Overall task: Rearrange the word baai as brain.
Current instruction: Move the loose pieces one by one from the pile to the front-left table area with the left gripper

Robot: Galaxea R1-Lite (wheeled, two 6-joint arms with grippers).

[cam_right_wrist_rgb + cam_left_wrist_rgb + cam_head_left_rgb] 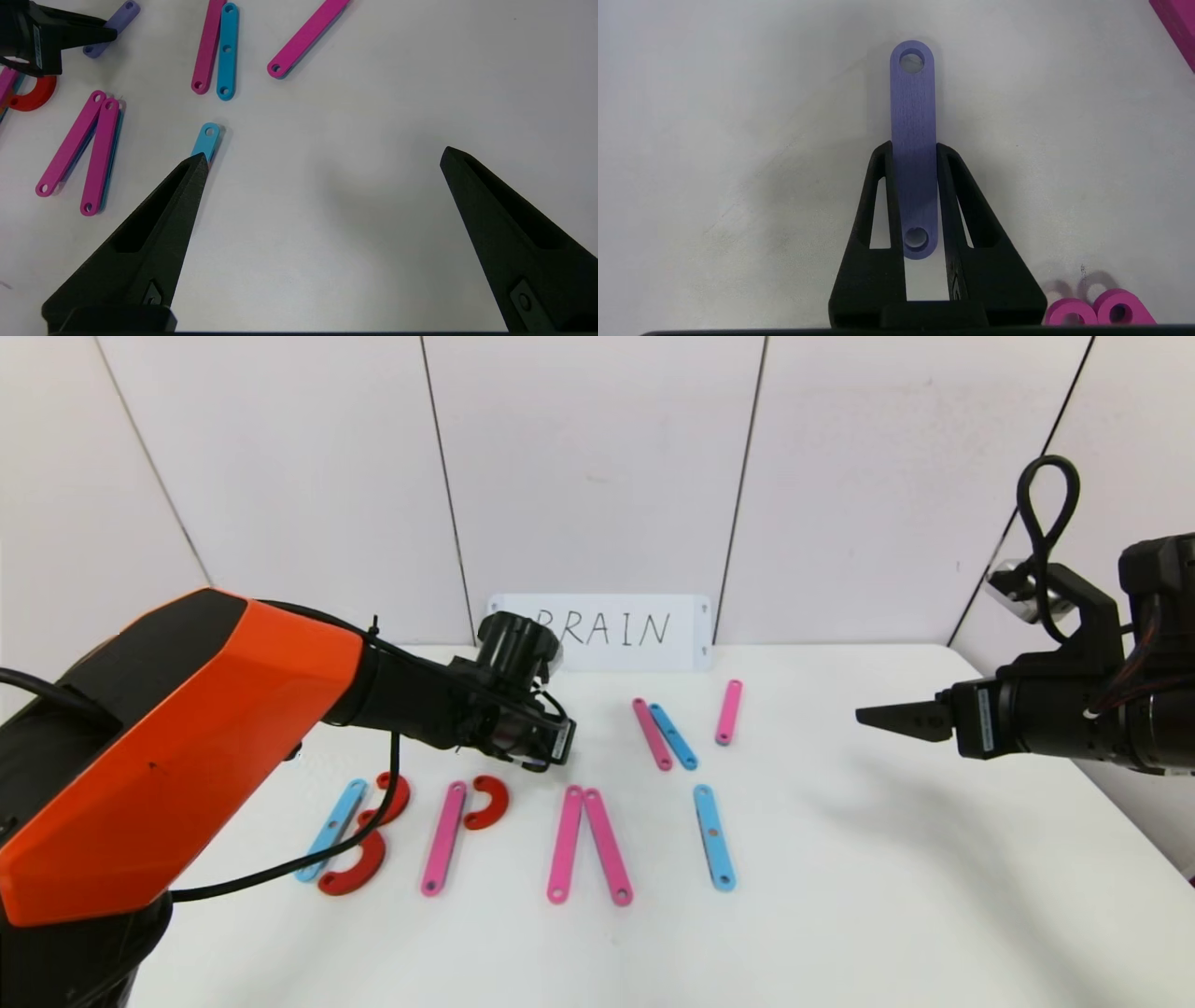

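- The purple bar (913, 140) lies flat on the white desk (840, 896), at the back of the letter row, between the red arc (487, 801) of the second letter and the name card (611, 630) at the wall.
- The left gripper (914, 154) is clamped on the purple bar: its two black fingers (887, 196) press against the long sides of the bar, near the end closer to the wrist. The far end with its hole sticks out free.
- Around the purple bar the desk is bare on both sides; only two pink bar ends (1099, 312) and a pink edge show at the borders of the left wrist view.
- In the front row stand a blue bar with two red arcs (359, 840), a pink bar (443, 837) with the red arc, two pink bars leaning together (588, 845), and a single blue bar (714, 837).
- Behind them lie a pink and blue pair (665, 735) and one more pink bar (729, 712).
- The right gripper (322, 156) hangs over the bare right part of the desk, its fingers wide apart, holding nothing.
- The right half of the desk, up to its right edge, has open room.
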